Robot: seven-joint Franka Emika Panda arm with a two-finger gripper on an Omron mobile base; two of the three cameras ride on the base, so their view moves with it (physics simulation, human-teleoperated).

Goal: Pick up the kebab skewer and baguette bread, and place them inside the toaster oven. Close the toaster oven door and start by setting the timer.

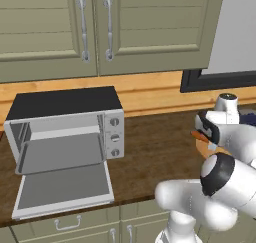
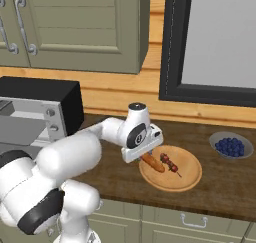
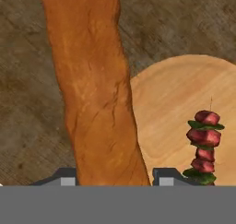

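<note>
My gripper reaches down at the left edge of the round wooden plate. It is shut on the baguette bread, a long orange-brown loaf that runs up between both fingertips in the hand view. One end of the baguette bread lies over the plate. The kebab skewer, with dark red chunks, rests on the plate just right of the loaf and shows as the kebab skewer in the hand view. The toaster oven stands at the left, its door folded down open.
A grey bowl of blueberries sits on the counter right of the plate. Three knobs run down the oven's right side. Green cabinets hang above, and a dark-framed window is behind the plate.
</note>
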